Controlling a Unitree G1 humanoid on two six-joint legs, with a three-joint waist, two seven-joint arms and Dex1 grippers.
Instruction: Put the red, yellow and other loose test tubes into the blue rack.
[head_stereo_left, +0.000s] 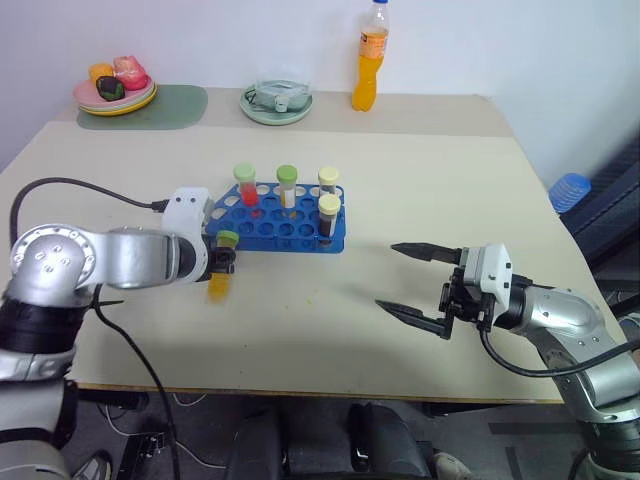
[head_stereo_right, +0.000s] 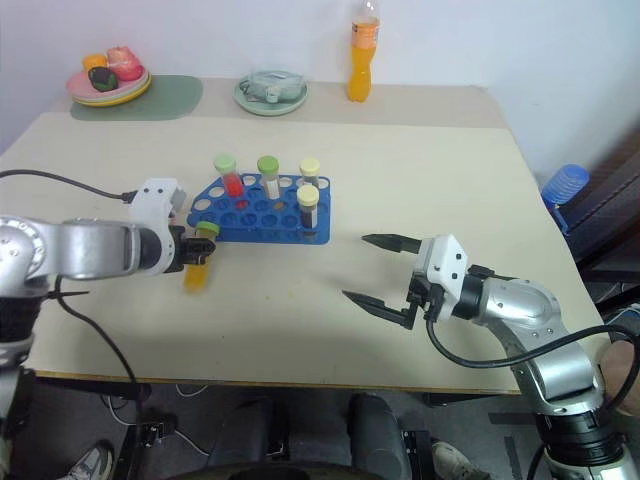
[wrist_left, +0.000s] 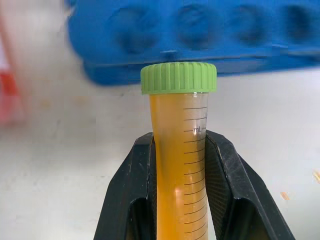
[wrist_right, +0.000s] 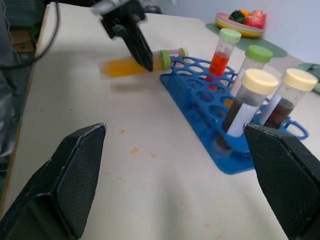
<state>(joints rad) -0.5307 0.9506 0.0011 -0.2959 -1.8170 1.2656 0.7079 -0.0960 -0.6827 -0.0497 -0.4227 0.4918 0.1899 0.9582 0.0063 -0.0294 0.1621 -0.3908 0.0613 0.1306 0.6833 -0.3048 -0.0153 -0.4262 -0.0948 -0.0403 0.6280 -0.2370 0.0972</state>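
The left gripper (head_stereo_left: 224, 262) is clamping the yellow-orange tube (wrist_left: 180, 165) between its two black fingers (wrist_left: 227, 190), the green cap pointing toward the blue rack (head_stereo_left: 280, 222). In the head views the tube is hanging just off the rack's near left corner, at about seven o'clock from the rack's centre, with its body lifted clear of the table (head_stereo_left: 400, 180) — the blur around it suggests it is in motion.

The rack is already carrying four capped tubes: a red-liquid tube with a green cap (head_stereo_left: 246, 187) at its far left, a second green-capped tube (head_stereo_left: 287, 186) beside it, and two pale-capped tubes with dark brown liquid (head_stereo_left: 328, 212) toward the right end. Another tube, with red liquid, is lying loose on the table to the left of the rack, so the held tube is not looking like the last one to go in.

The right gripper (head_stereo_left: 420, 284) is hovering well apart at about four o'clock from the rack, its jaws spread wide and holding nothing.

What is remaining, by my reading — tipping the tube upright and lowering it into a free hole, then racking the loose red one; plenty are standing empty along the near rows.
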